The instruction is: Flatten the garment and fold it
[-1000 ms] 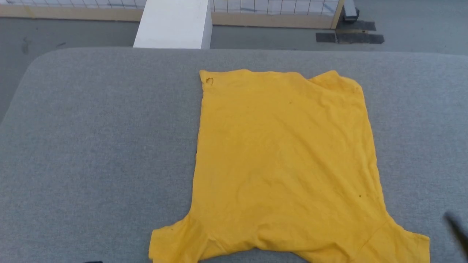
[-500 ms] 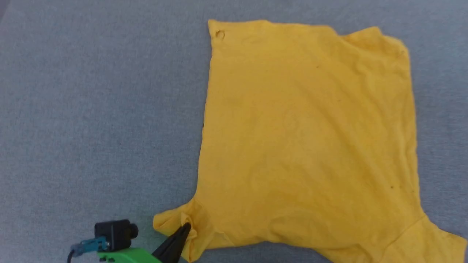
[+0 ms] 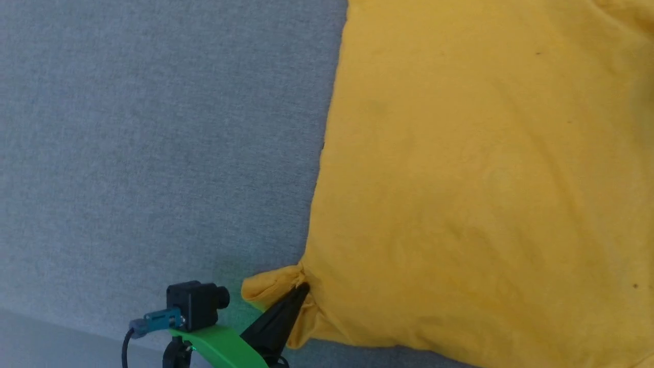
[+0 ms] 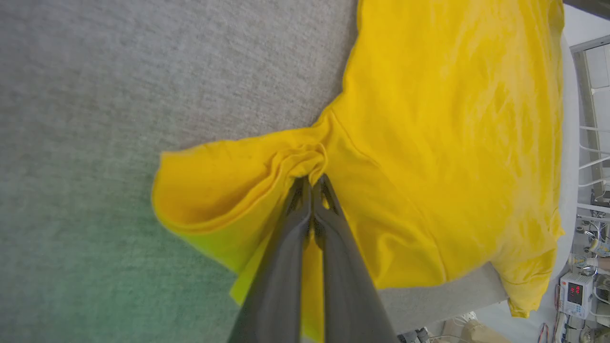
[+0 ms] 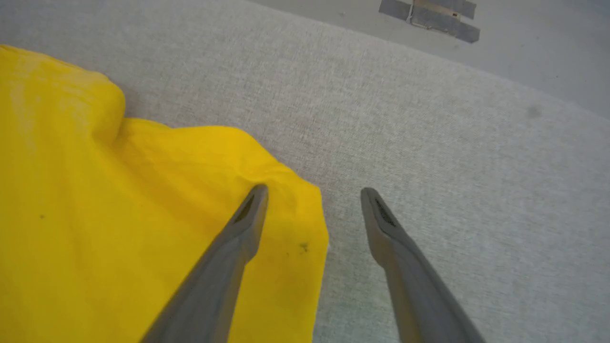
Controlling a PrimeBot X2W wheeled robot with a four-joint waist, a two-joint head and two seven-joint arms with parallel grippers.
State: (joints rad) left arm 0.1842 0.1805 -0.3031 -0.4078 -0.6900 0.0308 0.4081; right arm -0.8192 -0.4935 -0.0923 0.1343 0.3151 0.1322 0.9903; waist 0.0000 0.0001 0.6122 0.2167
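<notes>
- The left claw [image 3: 301, 289] is clenched on the shirt [image 3: 460, 179]. Its two fingers press together with a small bunch of yellow cloth pinched at their tips, right where the sleeve [image 4: 214, 190] joins the body.
- In the left wrist view the sleeve puffs open just left of those fingers, its mouth raised off the table [image 3: 153, 128]. The body of the shirt spreads away ahead and to the right of the tips, mostly flat with soft creases.
- The right claw [image 5: 314, 193] is released, with its fingers wide apart. It straddles the edge of a rounded corner of the shirt, one finger over yellow cloth and the other over bare table.
- From this angle it is hard to say whether that finger touches the cloth; it may hang just above it.
- I judge the step in hand to be flattening, with folding not yet begun. One side is gripped and the other is being lined up.
- Next, the right claw needs to come down so the edge sits between its fingers. It should close without shoving the cloth into a ridge.
- Both claws should then draw apart evenly and low, since thin fabric bunches easily.
</notes>
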